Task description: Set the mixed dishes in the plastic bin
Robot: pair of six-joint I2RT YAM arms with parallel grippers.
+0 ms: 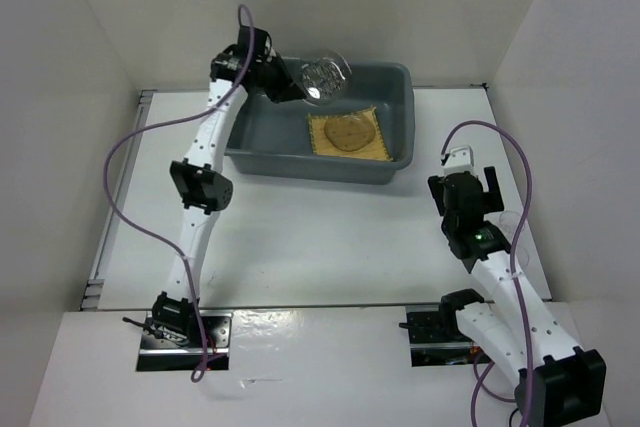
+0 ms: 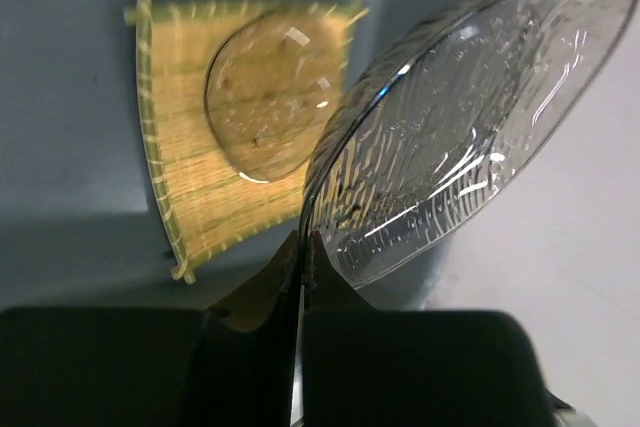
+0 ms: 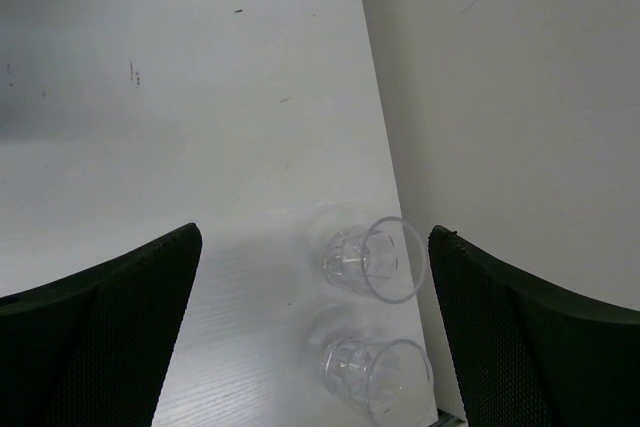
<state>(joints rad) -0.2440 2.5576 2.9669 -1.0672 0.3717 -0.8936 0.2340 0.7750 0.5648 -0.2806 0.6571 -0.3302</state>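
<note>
My left gripper (image 1: 290, 84) is shut on the rim of a translucent saucer (image 1: 325, 76) and holds it tilted above the back left of the dark grey plastic bin (image 1: 395, 79). In the left wrist view the pinched saucer (image 2: 470, 117) stands on edge from the closed gripper (image 2: 305, 242). A square yellow bamboo mat (image 1: 372, 147) lies on the bin floor with another saucer (image 1: 346, 132) on it; both show in the left wrist view, the mat (image 2: 185, 187) and the saucer (image 2: 265, 97). My right gripper (image 3: 314, 247) is open above the table. Two clear glass cups (image 3: 375, 259) (image 3: 385, 372) stand upright on the table to its right.
The cups stand close to the white right side wall (image 3: 500, 77). White walls enclose the table on the left, back and right (image 1: 560, 37). The bin sits at the back middle of the table, and my right gripper (image 1: 467, 197) hovers to its right.
</note>
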